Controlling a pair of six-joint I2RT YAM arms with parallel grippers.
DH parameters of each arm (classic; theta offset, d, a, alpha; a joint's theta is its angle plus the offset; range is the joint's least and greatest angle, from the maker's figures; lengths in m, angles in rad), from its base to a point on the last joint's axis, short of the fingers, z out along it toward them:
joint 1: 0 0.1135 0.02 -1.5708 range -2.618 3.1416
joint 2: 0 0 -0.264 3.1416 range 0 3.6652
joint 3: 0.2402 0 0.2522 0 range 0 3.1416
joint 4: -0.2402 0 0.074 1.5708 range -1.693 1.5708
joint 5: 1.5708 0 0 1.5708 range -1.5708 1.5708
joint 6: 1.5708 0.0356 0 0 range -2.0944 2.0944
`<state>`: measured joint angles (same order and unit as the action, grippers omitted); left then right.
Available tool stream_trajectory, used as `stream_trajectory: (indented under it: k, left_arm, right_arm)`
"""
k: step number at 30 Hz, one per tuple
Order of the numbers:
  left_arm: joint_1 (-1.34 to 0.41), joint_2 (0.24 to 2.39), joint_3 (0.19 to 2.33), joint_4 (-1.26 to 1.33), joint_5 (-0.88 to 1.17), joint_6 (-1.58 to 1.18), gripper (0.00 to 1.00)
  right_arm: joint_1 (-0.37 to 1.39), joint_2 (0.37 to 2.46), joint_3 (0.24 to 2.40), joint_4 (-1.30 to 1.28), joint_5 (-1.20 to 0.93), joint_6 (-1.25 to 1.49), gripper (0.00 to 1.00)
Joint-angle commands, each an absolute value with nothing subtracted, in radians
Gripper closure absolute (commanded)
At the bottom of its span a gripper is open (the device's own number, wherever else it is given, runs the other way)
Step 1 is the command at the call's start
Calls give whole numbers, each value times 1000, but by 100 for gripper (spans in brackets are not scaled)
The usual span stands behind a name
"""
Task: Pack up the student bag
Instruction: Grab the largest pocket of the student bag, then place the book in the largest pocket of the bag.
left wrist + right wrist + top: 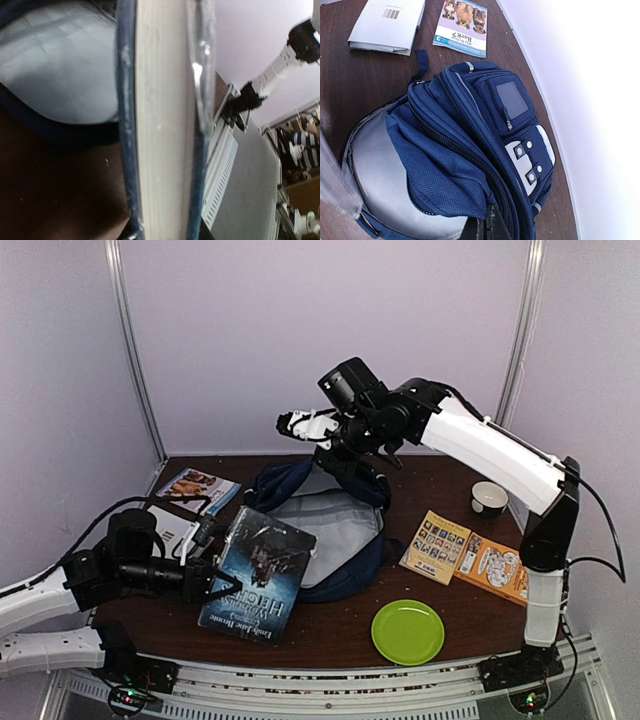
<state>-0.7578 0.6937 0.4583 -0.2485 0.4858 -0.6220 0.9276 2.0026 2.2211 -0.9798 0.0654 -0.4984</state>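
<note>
risk: dark blue plastic-covered book (258, 575), grasped at its edge by left gripper (213, 585), may snag rim of open navy fabric student bag (366, 552) on brown table (330, 640); right gripper (487, 222), clenched on its flap, could slip

Left gripper (218, 585) clamps low and level; right gripper (350, 454), pinched closed, points downward.
</note>
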Motion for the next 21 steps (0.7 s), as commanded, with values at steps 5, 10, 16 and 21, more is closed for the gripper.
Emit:
stream_trajectory:
  k: [5,10,16,21]
  left_arm:
    - [-777,657,832,-585,591,-287,100]
    - [-776,808,824,-504,676,-342,100]
    - [-786,875,697,-134,629,-491,100]
    - [-806,978,644,32,459,-595,100]
  right_arm:
    - [924,2005,2255,-874,137,-487,100]
    - [924,1980,2261,-871,111,-475,100]
    - [921,1964,2258,-876,91,-457,100]
    - [921,1949,2262,-879,61,-451,100]
